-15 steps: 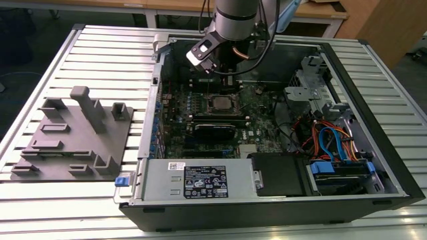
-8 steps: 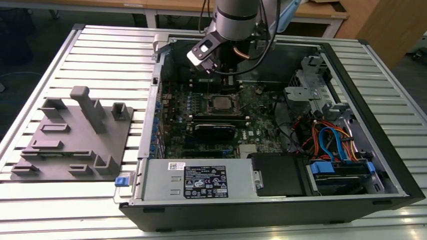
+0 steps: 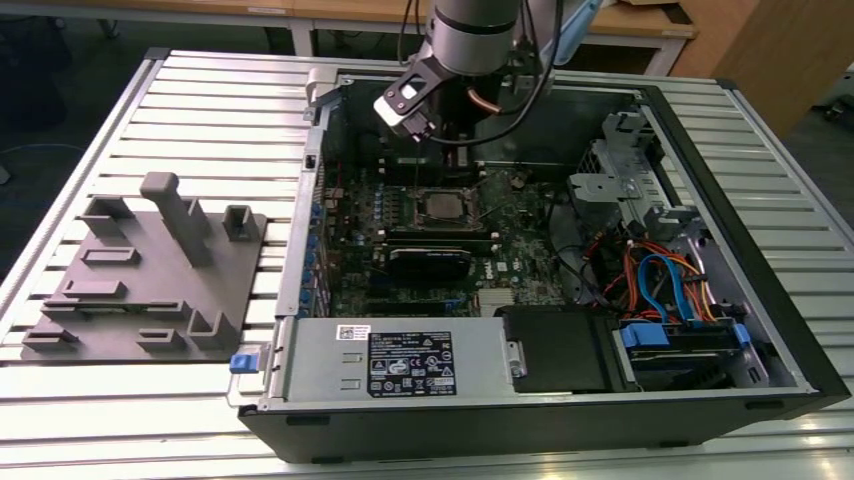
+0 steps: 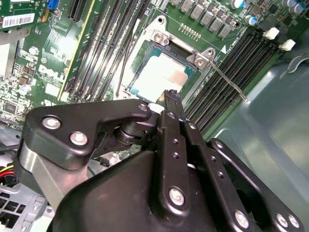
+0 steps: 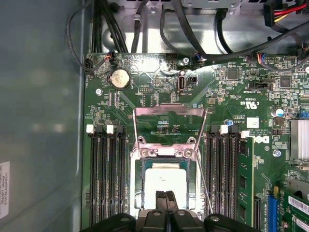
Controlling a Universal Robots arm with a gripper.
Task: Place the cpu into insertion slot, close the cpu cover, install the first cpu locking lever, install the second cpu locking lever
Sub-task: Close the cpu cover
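Over the slot (image 5: pixel 136 183), deep in the open case (image 3: pixel 534 435), the tool (image 5: pixel 166 195) hangs with its two fingers clenched together on nothing, tips just above the cpu (image 5: pixel 165 181) at its edge away from the cover (image 5: pixel 169 111). The cpu lies flat inside the slot, square to the rim as far as I can see, so the placing looks done. The cover appears swung open, standing up off one side of the slot, so closing it is, I'd judge, the step in hand. To do that well, the clenched tips should meet the cover's bare frame, not the cpu's top, and tip it over its hinge evenly so it lands flat around the cpu without scraping. A lever (image 4: pixel 227 77) juts out from a corner of the slot and should be clear of the cover's edge. Long memory slots (image 5: pixel 104 179) crowd both flanks of the slot, and cables (image 5: pixel 193 34) trail beyond the cover, so a sideways slip could snag. Well away from the slot, outside the case, a grey fixture (image 3: pixel 147 290) sits on the tabletop (image 3: pixel 200 100), no hindrance.
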